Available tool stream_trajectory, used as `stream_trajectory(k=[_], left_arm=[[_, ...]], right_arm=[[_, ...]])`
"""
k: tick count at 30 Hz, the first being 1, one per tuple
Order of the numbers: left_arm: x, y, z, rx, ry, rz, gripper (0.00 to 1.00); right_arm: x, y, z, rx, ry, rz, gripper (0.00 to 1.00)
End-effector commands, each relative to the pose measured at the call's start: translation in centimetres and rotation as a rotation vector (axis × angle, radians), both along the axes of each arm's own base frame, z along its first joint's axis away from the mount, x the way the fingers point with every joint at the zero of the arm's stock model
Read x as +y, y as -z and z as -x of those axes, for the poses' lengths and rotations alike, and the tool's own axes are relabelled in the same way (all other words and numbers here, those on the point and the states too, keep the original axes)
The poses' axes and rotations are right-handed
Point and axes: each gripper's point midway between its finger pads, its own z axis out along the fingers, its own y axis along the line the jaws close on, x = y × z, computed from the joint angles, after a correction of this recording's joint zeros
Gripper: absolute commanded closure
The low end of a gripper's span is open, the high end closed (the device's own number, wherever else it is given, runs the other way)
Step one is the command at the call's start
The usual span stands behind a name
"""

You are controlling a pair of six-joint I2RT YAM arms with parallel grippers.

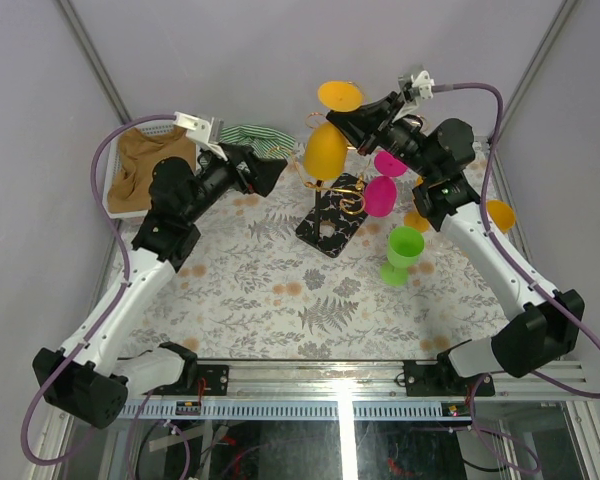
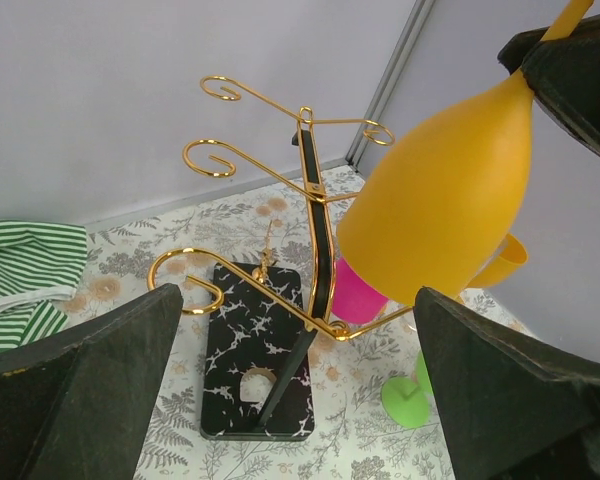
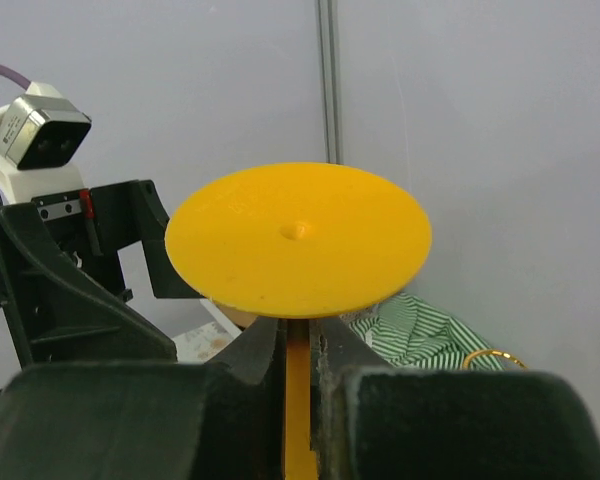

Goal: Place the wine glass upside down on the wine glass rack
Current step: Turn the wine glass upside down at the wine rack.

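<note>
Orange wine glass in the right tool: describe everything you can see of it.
Opaque orange plastic-looking wine glass: round flat foot, thin stem, tulip bowl. Inverted and tilted, foot up, mouth down, beside the gold rack. The right tool is shut on its stem just below the foot. Contact with the rack cannot be told.

wine glass (image 1: pixel 325 150): orange | wine glass rack (image 2: pixel 318 230): gold, black marbled base (image 2: pixel 242 340) | cloth (image 2: pixel 20 262): green-white stripes

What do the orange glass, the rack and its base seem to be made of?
The orange wine glass looks plastic: opaque, soft sheen. The wine glass rack looks metal: thin wire, shiny gold. Its base: black with white veins, marble or imitation.
</note>
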Motion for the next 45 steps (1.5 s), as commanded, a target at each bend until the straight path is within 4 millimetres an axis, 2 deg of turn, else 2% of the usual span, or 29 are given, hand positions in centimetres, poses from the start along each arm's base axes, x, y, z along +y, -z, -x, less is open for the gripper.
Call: stream_trajectory(k=[1,4,9,15,20,27,33,36,40,45], left_arm=[[0.7,-0.4,1.1,-0.046,-0.005,-0.018,0.00],[0.6,0.5,1.7,-0.018,0.009,-0.002,0.00],[0.3,0.5,3.0,0.004,0.050,0.045,0.00],[0.5,0.2,4.3,-0.129,0.071,0.031,0.00],[0.6,-0.3,4.4,-0.158,0.068,0.031,0.00],[0.2,0.7,4.5,-0.100,0.090,0.110,0.00],[1.5,4.1,4.3,-0.107,0.010,0.049,0.00],[1.6,5.4,4.8,-0.108,0.017,0.040,0.00],[2.2,5.0,5.3,-0.072,-0.008,0.200,0.00],[1.7,4.6,5.7,0.009,0.035,0.385,0.00]], right_arm=[[-0.4,-2.6,2.6,-0.083,0.004,0.001,1.00],[-0.6,-1.5,2.7,-0.066,0.018,0.014,1.00],[-0.7,-1.0,2.8,-0.062,0.030,0.019,1.00],[0.5,-0.9,2.6,-0.053,0.007,0.020,1.00],[1.7,-0.7,2.8,-0.054,-0.012,0.037,1.00],[2.0,-1.3,3.2,-0.066,-0.005,0.018,1.00],[2.2,-1.7,3.2,-0.047,0.015,-0.005,1.00],[2.7,-1.7,3.2,-0.035,0.005,-0.006,1.00],[2.6,-2.3,3.7,-0.049,-0.004,-0.037,1.00],[2.6,-2.6,4.1,-0.061,-0.011,-0.042,1.00]])
